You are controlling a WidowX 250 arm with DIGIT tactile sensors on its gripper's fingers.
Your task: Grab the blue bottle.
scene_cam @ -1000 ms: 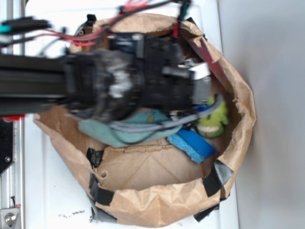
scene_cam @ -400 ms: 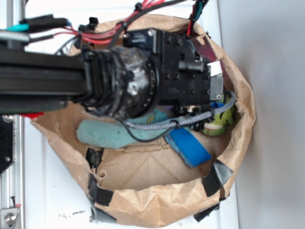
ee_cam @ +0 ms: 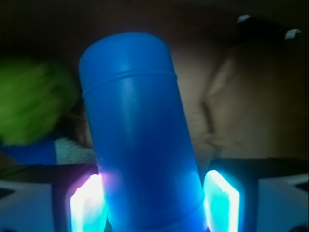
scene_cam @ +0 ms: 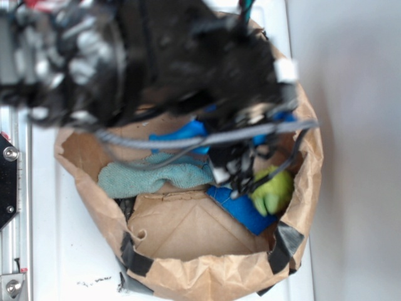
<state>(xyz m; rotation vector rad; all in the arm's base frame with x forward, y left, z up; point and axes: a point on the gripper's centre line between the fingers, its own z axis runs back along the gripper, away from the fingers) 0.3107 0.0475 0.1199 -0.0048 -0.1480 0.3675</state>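
blue bottle (ee_cam: 140,140) | smooth plastic cylinder | pincer (ee_cam: 154,205) clamped on its sides | crumpled paper bag (scene_cam: 207,276)

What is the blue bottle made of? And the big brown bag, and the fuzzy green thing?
The blue bottle looks like smooth plastic: even colour, soft sheen, a moulded ring around it. The brown bag seems to be paper, creased and crinkled, patched with black tape. The green thing is too blurred to be sure; it might be plush.
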